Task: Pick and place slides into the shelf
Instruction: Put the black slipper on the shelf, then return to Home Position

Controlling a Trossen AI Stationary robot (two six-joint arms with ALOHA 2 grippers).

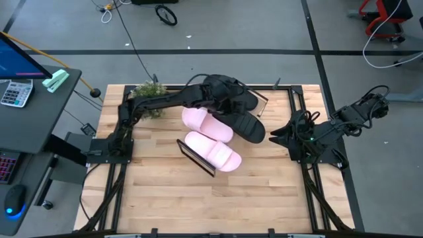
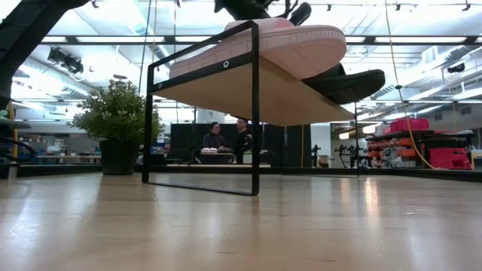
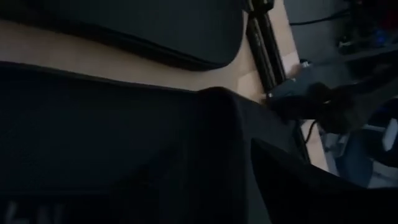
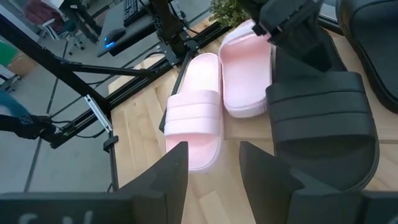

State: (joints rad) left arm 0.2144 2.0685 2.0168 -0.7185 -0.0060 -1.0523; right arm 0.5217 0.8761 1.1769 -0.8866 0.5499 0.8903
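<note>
Two pale pink slides (image 1: 208, 124) (image 1: 216, 152) lie side by side on the light-wood shelf (image 1: 195, 159), which stands aslant in the middle of the table. A black slide (image 1: 250, 127) (image 4: 323, 112) lies beside them toward the shelf's far right end. The second black slide (image 1: 232, 88) (image 4: 373, 50) lies just beyond it. My left gripper (image 1: 231, 102) (image 4: 292, 31) is low over the nearer black slide's far end; I cannot tell whether it touches. My right gripper (image 1: 274, 137) (image 4: 213, 168) waits open at the table's right edge, pointing at the shelf.
A potted plant (image 1: 151, 89) stands at the table's far left corner. Black metal frames run along the table's left and right sides (image 1: 301, 125). Bare tabletop (image 1: 165, 198) lies near of the shelf. In the low view, two people (image 2: 226, 139) sit in the room beyond.
</note>
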